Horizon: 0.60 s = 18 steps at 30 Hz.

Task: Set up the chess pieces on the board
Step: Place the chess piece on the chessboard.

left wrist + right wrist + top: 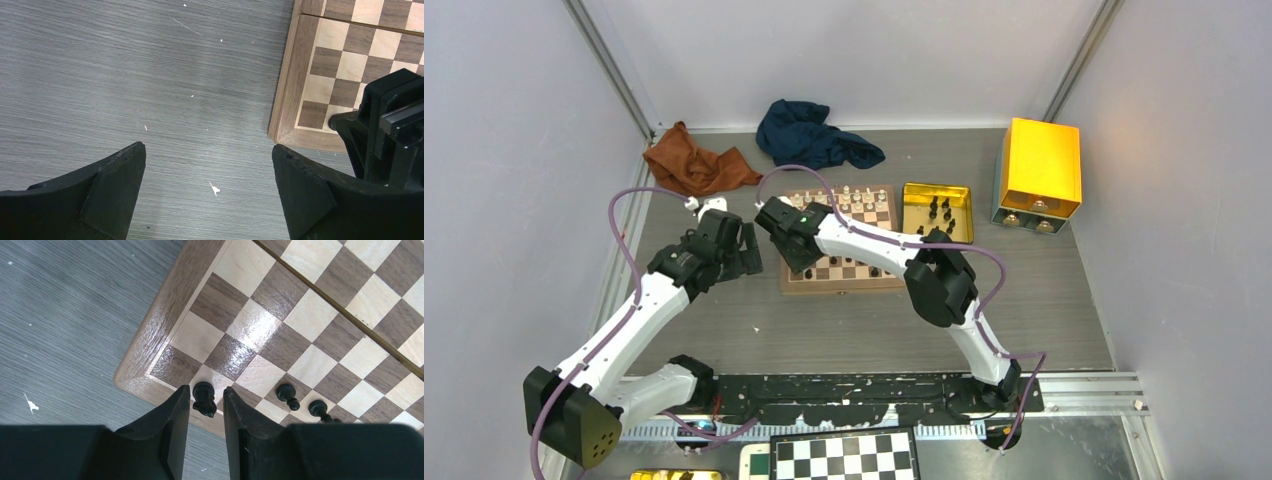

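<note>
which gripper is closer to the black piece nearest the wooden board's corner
Right. The right gripper straddles the black piece, one finger each side; the left gripper hovers over the table beside the board's rim.

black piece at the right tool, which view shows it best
Right wrist: the black piece stands close-up within the right tool, near the board corner. Top external: it shows small beside the tool. Left wrist: only part of it, at the tool's fingertips.

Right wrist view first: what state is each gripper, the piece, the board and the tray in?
right gripper: open, jaws flanking the black piece with narrow gaps
black piece: upright near the board corner, not gripped
left gripper: open wide, empty, above the table
board: flat, partly set
gold tray: uncovered, black pieces inside
</note>
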Each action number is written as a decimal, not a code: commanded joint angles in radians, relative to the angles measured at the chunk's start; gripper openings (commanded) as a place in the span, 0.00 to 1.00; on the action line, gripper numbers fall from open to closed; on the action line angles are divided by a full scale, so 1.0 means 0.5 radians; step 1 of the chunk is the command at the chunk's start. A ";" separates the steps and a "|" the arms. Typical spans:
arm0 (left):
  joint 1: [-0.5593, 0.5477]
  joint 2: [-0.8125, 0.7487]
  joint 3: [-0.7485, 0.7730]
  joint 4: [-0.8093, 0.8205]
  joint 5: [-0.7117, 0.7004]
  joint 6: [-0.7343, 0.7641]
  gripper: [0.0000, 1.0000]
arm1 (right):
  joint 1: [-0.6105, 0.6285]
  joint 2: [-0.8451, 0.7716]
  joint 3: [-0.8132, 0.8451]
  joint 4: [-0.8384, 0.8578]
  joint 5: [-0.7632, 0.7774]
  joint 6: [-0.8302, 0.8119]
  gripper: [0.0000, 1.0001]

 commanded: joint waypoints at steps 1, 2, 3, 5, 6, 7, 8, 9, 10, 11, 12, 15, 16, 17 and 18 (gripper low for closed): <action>0.016 -0.001 0.072 0.058 -0.029 0.031 0.97 | -0.026 -0.127 0.107 0.010 0.035 -0.022 0.37; 0.018 -0.003 0.075 0.058 -0.032 0.033 0.97 | -0.039 -0.148 0.109 0.018 0.054 -0.019 0.37; 0.021 -0.005 0.074 0.057 -0.032 0.035 0.97 | -0.060 -0.173 0.107 0.024 0.075 -0.018 0.37; 0.026 -0.005 0.075 0.055 -0.032 0.036 0.97 | -0.117 -0.225 0.104 0.037 0.108 -0.011 0.37; 0.027 -0.005 0.078 0.054 -0.032 0.036 0.97 | -0.157 -0.254 0.097 0.046 0.123 -0.007 0.37; 0.027 -0.005 0.077 0.051 -0.032 0.036 0.97 | -0.204 -0.281 0.086 0.058 0.134 0.000 0.37; 0.027 -0.003 0.078 0.052 -0.031 0.036 0.97 | -0.250 -0.310 0.072 0.069 0.145 0.004 0.37; 0.027 -0.002 0.079 0.051 -0.030 0.036 0.97 | -0.308 -0.340 0.052 0.080 0.155 0.009 0.37; 0.027 0.002 0.081 0.050 -0.027 0.036 0.97 | -0.359 -0.373 0.031 0.094 0.167 0.010 0.37; 0.027 0.004 0.083 0.048 -0.026 0.037 0.97 | -0.433 -0.409 0.007 0.106 0.179 0.010 0.37; 0.028 0.006 0.084 0.047 -0.025 0.039 0.97 | -0.495 -0.440 -0.022 0.122 0.191 0.013 0.37; 0.027 0.015 0.088 0.044 -0.020 0.034 0.97 | -0.668 -0.536 -0.113 0.167 0.223 0.015 0.37; 0.028 0.019 0.088 0.047 -0.018 0.036 0.97 | -0.722 -0.557 -0.141 0.173 0.234 0.016 0.38; 0.027 0.025 0.088 0.047 -0.015 0.034 0.97 | -0.776 -0.572 -0.170 0.177 0.244 0.019 0.37; 0.027 0.027 0.090 0.048 -0.013 0.033 0.97 | -0.824 -0.585 -0.197 0.178 0.252 0.024 0.38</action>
